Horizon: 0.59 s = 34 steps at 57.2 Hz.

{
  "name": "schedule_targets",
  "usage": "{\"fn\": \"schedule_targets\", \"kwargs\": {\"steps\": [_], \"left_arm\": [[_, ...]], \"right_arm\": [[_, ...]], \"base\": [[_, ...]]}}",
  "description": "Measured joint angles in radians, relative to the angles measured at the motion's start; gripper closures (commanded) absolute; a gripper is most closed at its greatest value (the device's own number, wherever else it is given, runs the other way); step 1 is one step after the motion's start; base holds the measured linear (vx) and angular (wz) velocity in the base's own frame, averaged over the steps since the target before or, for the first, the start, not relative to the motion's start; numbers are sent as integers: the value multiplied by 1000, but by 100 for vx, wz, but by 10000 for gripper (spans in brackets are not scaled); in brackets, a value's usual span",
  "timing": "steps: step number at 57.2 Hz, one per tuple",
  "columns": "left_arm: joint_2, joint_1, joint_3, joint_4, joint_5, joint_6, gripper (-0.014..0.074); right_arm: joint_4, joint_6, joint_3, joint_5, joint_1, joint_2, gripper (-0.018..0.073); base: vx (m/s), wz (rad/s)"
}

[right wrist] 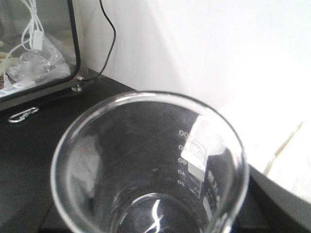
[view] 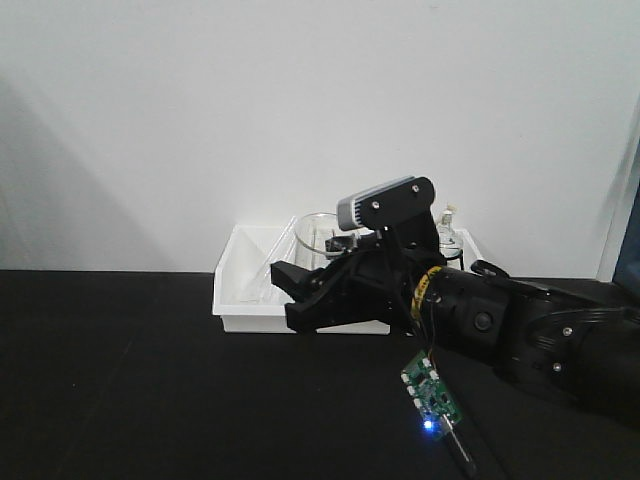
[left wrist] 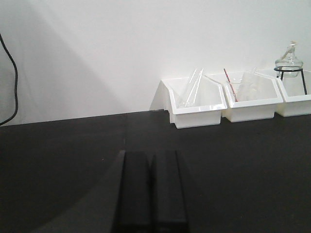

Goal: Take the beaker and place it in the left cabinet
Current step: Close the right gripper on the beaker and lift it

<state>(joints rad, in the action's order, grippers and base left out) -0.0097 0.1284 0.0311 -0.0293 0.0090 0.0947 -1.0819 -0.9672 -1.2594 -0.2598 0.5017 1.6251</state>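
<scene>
- right gripper (view: 293,295): fingers partly apart around the beaker (right wrist: 146,165), holding it tilted, mouth toward the wrist camera.
- beaker: high above the black table (view: 120,380), in front of the white tray (view: 240,305) by the wall.
- left gripper (left wrist: 153,194): fingers pressed together, holding nothing, low over the table.
</scene>
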Motion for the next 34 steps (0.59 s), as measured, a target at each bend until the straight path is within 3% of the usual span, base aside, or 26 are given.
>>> {"fn": "schedule_targets", "kwargs": {"steps": [9, 34], "left_arm": [[0, 0, 0, 0, 0, 0, 595], [0, 0, 0, 0, 0, 0, 595]], "right_arm": [[-5, -8, -20, 27, 41, -1, 568], [-8, -10, -20, 41, 42, 1, 568]], "base": [[0, 0], [0, 0]]}}
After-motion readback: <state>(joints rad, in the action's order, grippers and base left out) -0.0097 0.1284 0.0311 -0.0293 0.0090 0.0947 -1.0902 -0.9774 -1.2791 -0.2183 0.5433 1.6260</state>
